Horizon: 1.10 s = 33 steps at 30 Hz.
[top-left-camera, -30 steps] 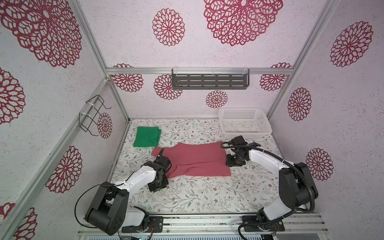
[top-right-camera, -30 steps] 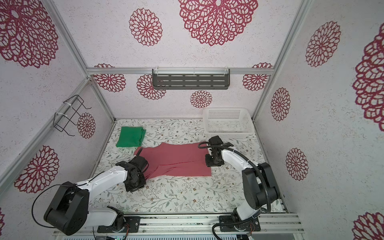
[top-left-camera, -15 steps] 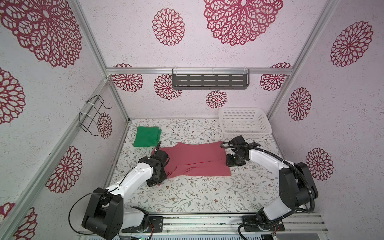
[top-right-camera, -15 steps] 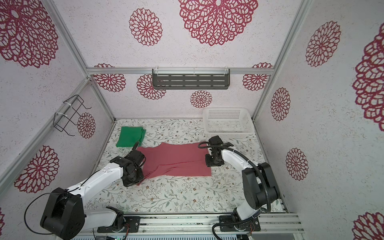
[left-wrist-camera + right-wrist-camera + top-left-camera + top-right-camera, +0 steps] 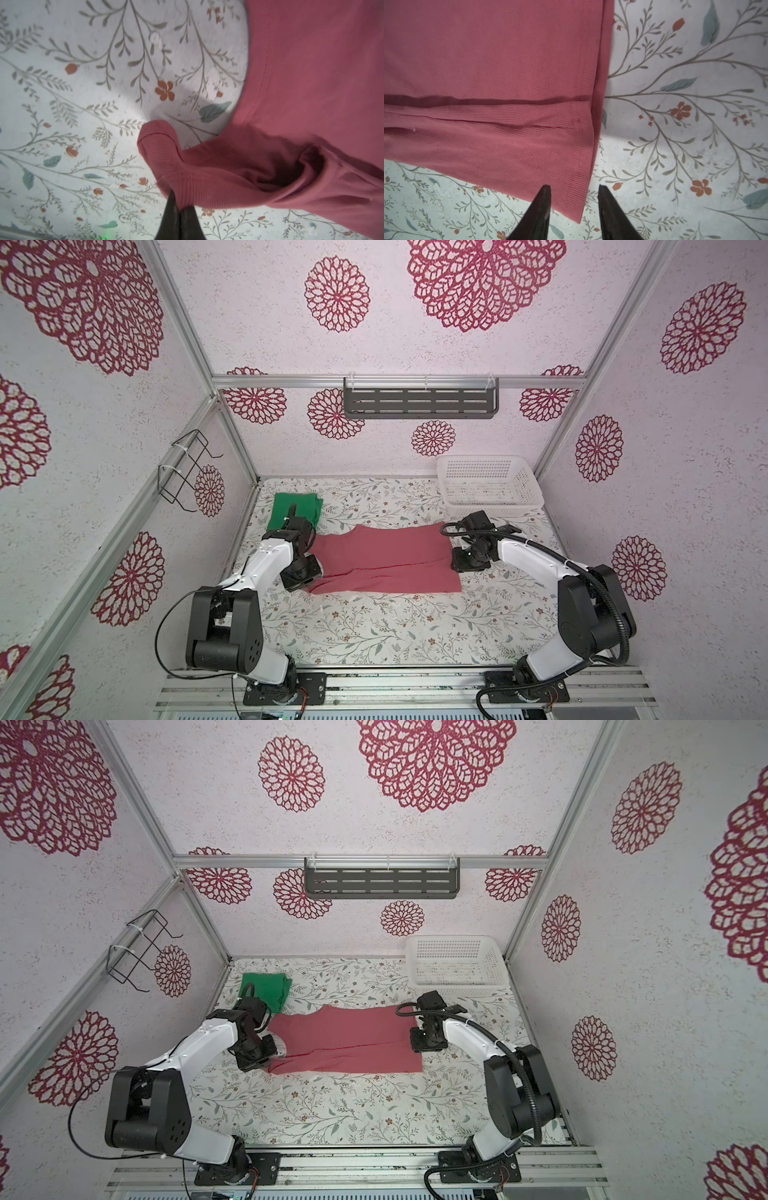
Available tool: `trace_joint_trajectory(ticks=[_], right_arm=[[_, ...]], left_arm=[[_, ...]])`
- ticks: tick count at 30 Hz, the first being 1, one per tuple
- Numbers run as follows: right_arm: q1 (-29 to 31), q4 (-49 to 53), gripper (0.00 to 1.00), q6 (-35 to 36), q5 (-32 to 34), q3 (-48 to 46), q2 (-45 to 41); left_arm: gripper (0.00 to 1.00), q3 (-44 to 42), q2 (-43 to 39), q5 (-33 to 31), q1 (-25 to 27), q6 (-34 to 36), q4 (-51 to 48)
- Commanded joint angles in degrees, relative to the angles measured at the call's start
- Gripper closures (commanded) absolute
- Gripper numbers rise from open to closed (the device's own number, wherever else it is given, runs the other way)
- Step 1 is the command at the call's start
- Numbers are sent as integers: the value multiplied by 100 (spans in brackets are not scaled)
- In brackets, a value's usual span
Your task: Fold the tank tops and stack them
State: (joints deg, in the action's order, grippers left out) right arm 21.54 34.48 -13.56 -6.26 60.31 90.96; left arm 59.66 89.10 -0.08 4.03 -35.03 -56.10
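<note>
**Left claw** [image 5: 178,207]: fingers pressed together, pinching the ribbed strap [image 5: 158,145] of the pinkish-red tank top [image 5: 301,93]. The strap end curls up clear of the table [image 5: 83,83]. The cloth behind it bunches into a dark pocket.

**Right claw** [image 5: 574,188]: jaws stand apart, straddling the stitched hem [image 5: 577,162] at one corner of the same garment. Nothing is gripped. Whether the tips touch the cloth cannot be told.

**Garments:** In both top views the pinkish-red tank top [image 5: 386,560] lies lengthwise across the middle of the table, with a ridge running along its length. The green tank top [image 5: 295,510] sits folded at the far left corner, apart from it. A white basket [image 5: 490,485] stands at the far right corner.

**Assessment:** The step in hand appears to be securing both ends for the next fold.
- The right claw should close well in from the corner and catch every layer at the hem.
- Both ends should then rise together and level, so the ridge does not slip.
- The left hold is on the strap only, so the lift should be slow, or the strap will likely stretch while the body lags.

**Pose:**
- The left arm [image 5: 266,564] reaches forward with its elbow folded and its wrist bent down over the garment's left end.
- The right arm [image 5: 532,560] extends forward and inward, with its wrist pointing down at the right end.
</note>
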Motion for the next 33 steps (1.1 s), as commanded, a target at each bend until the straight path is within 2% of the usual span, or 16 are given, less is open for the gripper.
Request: trace_joint_trajectory(ticks=[1,2,4,7,10,17,20,24,29,33], right_arm=[[0,8,59,71,43,-28,-101],[1,6,59,74,46,-37,-108],[6,11,59,89,48,-67,-131],[6,16,59,79,72,-131,-213],[1,0,59,80,85,-188,-271],[11,-82,59,-14,-81,-159,-240],[13,-90,59,-80,-130,-207,-347],[21,-134,59,-160,-165,-346,-412],[64,-212,59,-244,-321,-467,-484],[276,-281,59,-449,-726,-650,-795]], left_arm=[[82,482,427,257,-254,529,110],[72,624,547,248,-302,599,100],[64,873,664,189,-370,672,12],[61,1004,542,-66,-403,738,-173],[59,760,221,-195,-412,681,-218],[46,-125,49,389,-386,366,626],[46,-209,167,518,-386,296,904],[58,-136,432,522,-386,312,1072],[83,83,646,346,-411,413,1066],[97,169,790,285,-465,450,1073]])
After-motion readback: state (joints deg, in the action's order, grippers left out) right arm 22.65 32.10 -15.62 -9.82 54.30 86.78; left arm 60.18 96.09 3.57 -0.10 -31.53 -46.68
